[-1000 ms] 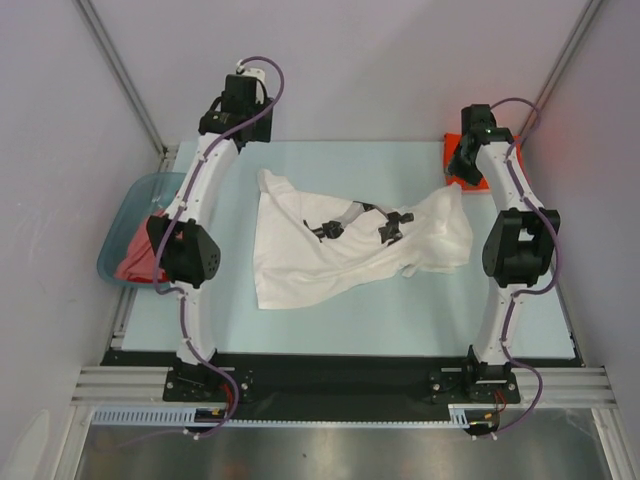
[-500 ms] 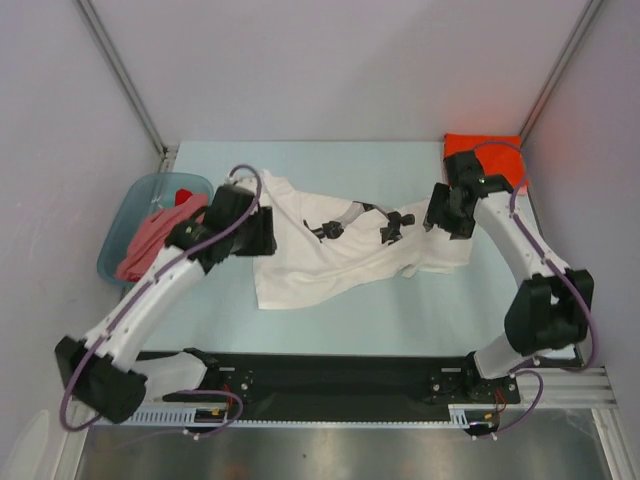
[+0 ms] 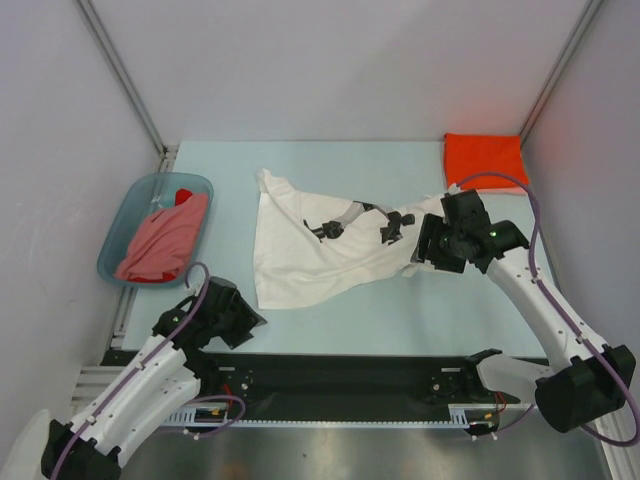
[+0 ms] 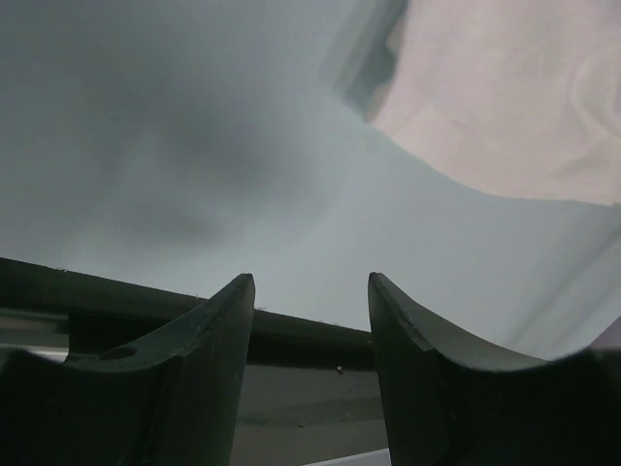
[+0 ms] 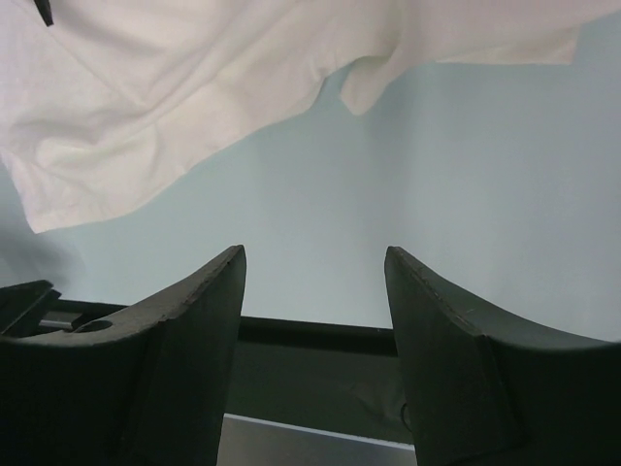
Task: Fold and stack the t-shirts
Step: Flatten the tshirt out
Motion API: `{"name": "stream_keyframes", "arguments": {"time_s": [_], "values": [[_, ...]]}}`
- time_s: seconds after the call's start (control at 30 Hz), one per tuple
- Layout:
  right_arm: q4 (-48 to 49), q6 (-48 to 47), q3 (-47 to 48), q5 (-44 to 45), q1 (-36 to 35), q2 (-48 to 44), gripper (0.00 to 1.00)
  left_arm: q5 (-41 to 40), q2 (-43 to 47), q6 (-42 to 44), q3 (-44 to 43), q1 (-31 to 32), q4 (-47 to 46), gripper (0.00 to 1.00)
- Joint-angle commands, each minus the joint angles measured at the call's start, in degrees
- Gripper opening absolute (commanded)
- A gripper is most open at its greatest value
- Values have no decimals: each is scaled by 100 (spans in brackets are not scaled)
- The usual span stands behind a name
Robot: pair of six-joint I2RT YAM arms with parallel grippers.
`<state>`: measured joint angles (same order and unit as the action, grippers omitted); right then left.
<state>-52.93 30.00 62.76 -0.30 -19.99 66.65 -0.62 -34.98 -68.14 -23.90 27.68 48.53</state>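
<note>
Right pincer (image 3: pixel 428 248) gapes at right end of white t-shirt (image 3: pixel 300 262) lying left-to-right.

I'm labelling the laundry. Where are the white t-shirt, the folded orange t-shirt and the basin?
white t-shirt (image 3: pixel 300 262), top view, plain lower body cloth
orange t-shirt (image 3: pixel 485 160), top view, middle of the folded square
basin (image 3: pixel 135 205), top view, bare left inner wall

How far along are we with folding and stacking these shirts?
Done: one orange shirt lies folded in the far right corner. In hand: nothing gripped; the white shirt lies crumpled mid-table, the right gripper open beside its right end, the left gripper open near the front edge. Left: fold it, then the pink shirt and red shirt in the basin.
</note>
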Motion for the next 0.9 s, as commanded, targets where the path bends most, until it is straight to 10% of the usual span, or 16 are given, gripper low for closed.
{"name": "stream_keyframes", "arguments": {"time_s": [0.0,0.87], "values": [[-138,15,95,21,-14,-311,64,107,202,-1201,376,-26,-571,56],[-218,-205,236,161,144,-302,64,10,-1529,-1017,834,-817,-2700,49]]}}
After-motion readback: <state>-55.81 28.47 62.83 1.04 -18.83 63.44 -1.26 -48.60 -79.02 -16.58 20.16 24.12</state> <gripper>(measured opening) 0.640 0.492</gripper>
